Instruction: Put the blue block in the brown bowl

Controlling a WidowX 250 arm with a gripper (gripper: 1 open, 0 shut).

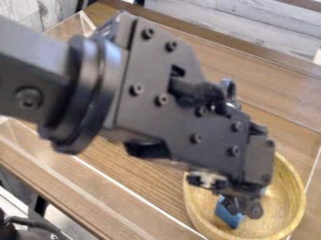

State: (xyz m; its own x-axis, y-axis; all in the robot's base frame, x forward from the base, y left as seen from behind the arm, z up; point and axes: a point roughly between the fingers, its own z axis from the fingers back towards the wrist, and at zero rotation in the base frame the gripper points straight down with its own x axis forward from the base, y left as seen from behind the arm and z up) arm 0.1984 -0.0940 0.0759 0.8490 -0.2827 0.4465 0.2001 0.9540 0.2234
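- The arm (138, 103) fills most of the view, reaching down and to the right over the wooden tabletop (269, 89); its dark body hides much of what lies beneath
- The brown bowl (291, 192) sits at the lower right, its pale rim and grain showing around the arm's tip
- The blue block (228, 215) lies inside the bowl, low in the picture, just under the gripper (238, 202); whether the fingers touch it is hard to tell, since the tip is small and blurred
- The gripper stands spread wide, clamped on nothing; the block appears to rest on the bowl's floor rather than hang from the fingers
- Judging by this, the step in hand is the release, and the task looks all but done; the block is where it belongs
- The next move calls for a clean lift straight up and away, with the fingers kept apart so they neither drag the block nor catch the bowl's rim; a sideways pull could tip or shift the bowl
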